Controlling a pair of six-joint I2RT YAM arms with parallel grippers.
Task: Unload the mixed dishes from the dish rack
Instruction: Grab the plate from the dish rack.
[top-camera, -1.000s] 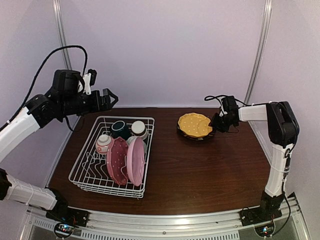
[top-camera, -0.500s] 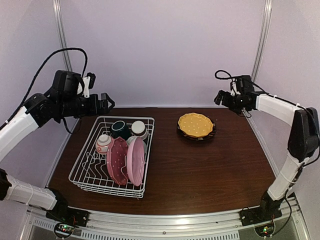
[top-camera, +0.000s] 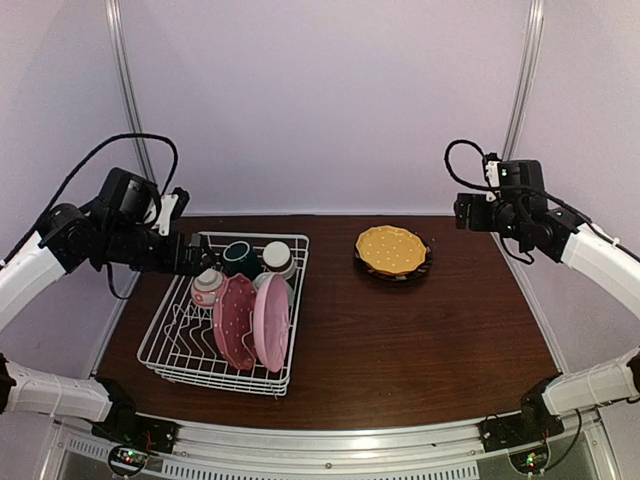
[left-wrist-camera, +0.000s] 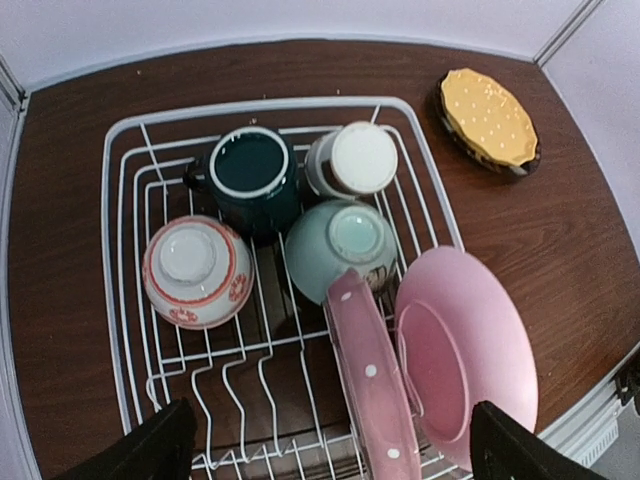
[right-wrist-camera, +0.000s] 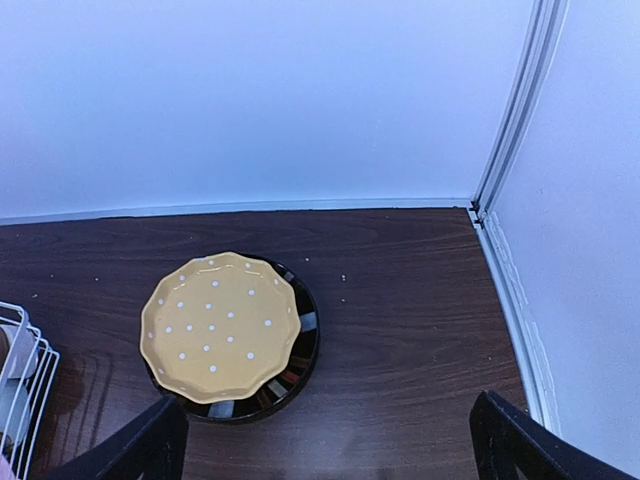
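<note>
While cups (left-wrist-camera: 245, 175) crowd the dish rack (left-wrist-camera: 260, 103), plates (left-wrist-camera: 460, 350) lean.

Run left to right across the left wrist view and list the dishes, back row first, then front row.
Back row: dark green cup → upturned beige cup → yellow dotted plate. Front row: white-red patterned bowl → pale green bowl → red-pink dotted plate → light pink plate.

Dark wood table (top-camera: 420, 350); pale lilac walls (top-camera: 320, 100) behind; silver corner posts (top-camera: 521, 90); metal rail (top-camera: 330, 441) along near edge.
</note>
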